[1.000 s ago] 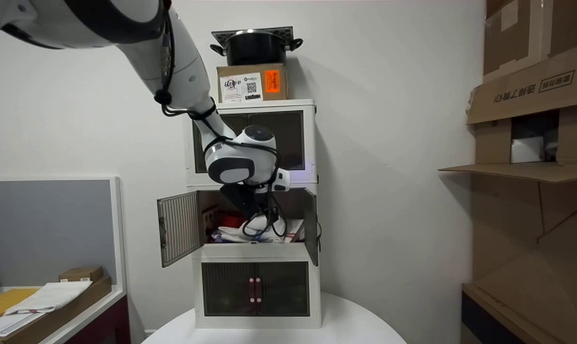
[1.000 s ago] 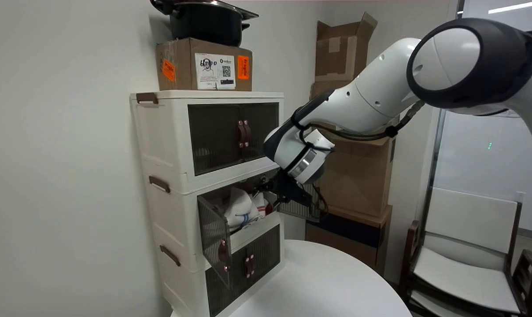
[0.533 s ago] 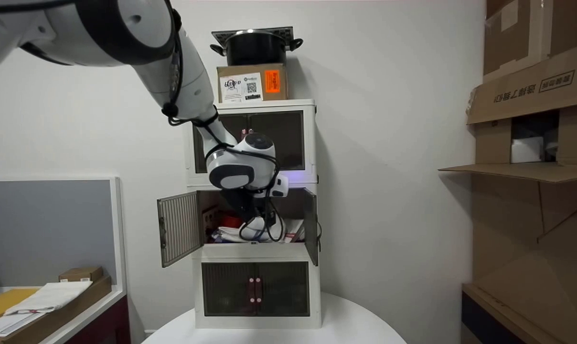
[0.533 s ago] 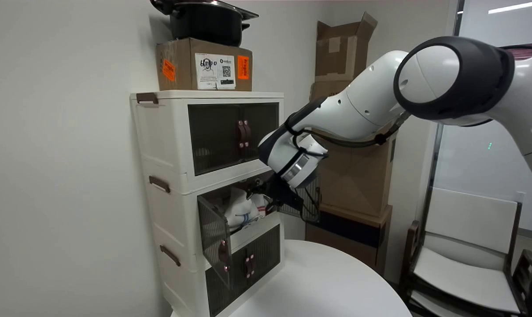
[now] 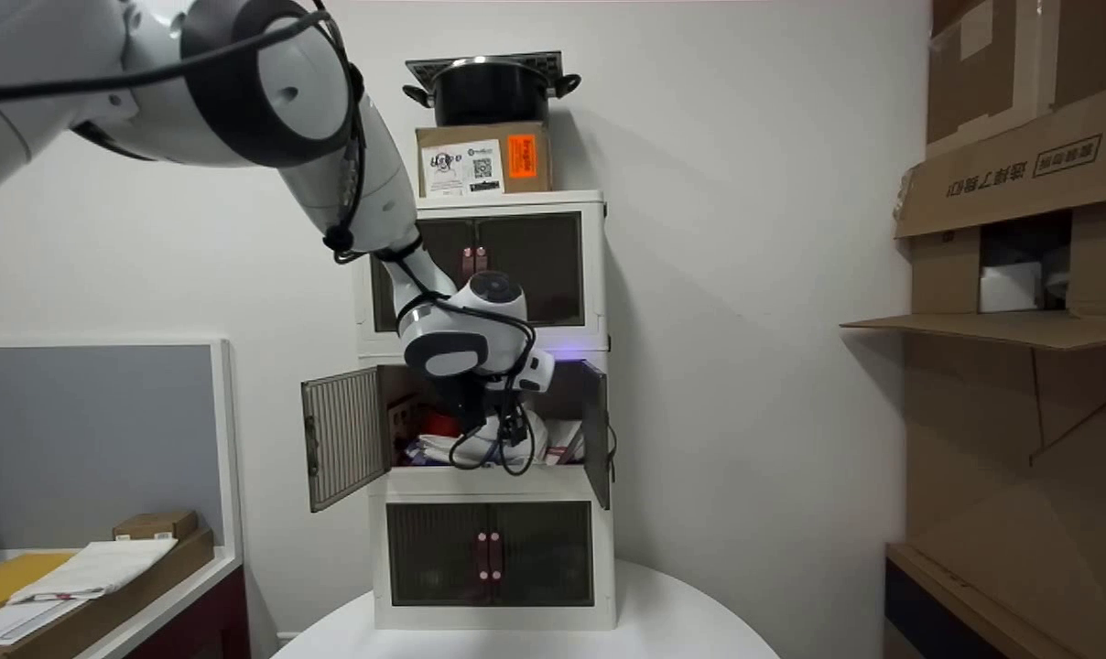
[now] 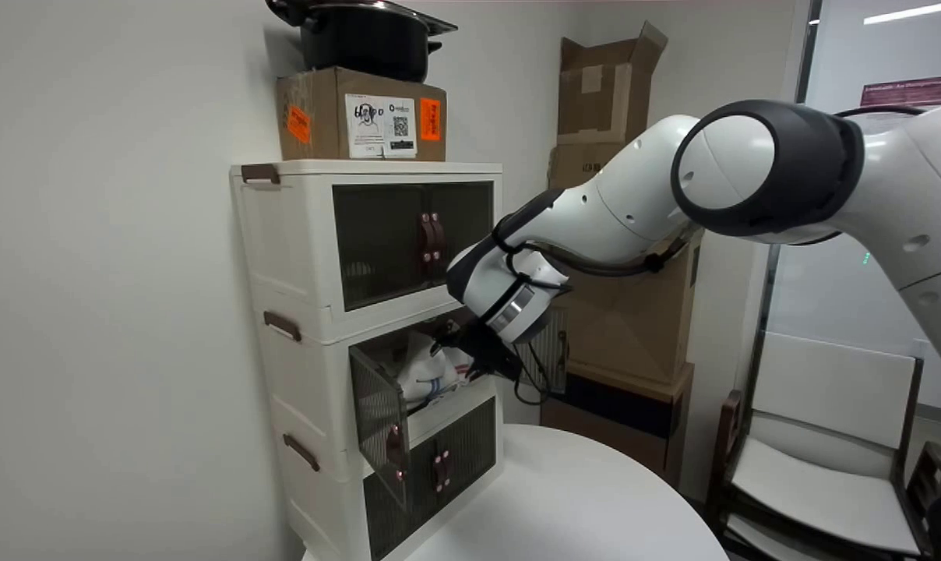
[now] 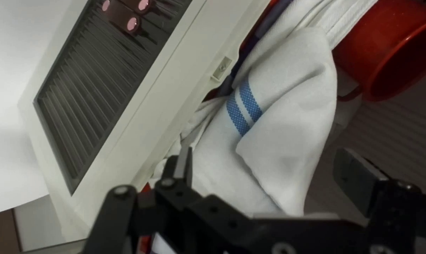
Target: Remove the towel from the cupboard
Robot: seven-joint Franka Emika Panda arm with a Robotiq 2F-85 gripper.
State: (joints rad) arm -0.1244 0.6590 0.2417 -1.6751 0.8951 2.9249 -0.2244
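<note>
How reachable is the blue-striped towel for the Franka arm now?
Probably yes: both middle-tier doors stand open, and the open pincer faces the towel; the red cup sits to one side.

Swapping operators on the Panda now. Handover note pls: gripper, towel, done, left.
Black gripper: open; in the wrist view the jaws stand either side of the white cloth towel with blue stripes. Nothing gripped; contact unclear.
Towel: in the middle tier of the white stacked cupboard, beside a shiny red round container.
Done: that tier's ribbed grey doors both stand open.
Left: grip the towel and draw it out; probably best to keep clear of the red container.
</note>
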